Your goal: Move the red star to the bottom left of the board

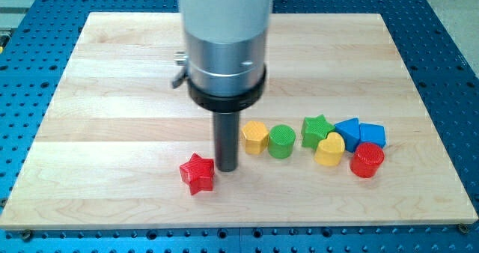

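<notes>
The red star (197, 174) lies on the wooden board (112, 96), left of centre near the view's bottom. My tip (227, 168) rests on the board just to the right of the star, very close to its right points or touching them. The rod hangs from a large silver and black arm end (226, 55) that hides part of the board's upper middle.
A row of blocks lies to the right of my tip: a yellow hexagon (254, 137), a green cylinder (281, 141), a green star (317, 129), a yellow heart (329, 150), two blue blocks (348, 130) (372, 135), and a red cylinder (367, 160).
</notes>
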You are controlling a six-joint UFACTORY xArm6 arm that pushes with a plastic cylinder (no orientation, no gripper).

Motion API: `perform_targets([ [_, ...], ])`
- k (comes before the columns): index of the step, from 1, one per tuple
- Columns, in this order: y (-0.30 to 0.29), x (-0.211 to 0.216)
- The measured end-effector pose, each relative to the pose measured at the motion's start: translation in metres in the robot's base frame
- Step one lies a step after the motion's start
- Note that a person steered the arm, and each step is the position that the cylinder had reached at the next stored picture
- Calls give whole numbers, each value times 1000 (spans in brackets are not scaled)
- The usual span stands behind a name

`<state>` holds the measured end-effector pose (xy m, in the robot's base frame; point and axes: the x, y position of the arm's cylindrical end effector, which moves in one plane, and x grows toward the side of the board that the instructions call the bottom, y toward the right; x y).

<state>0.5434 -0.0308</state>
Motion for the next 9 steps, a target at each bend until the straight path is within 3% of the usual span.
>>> perform_targets([
  [1,-44,0],
  [3,18,31],
  [4,-9,48],
  [5,-90,11],
  [6,-96,-15],
  [7,-158,-13],
  [9,-138,2],
])
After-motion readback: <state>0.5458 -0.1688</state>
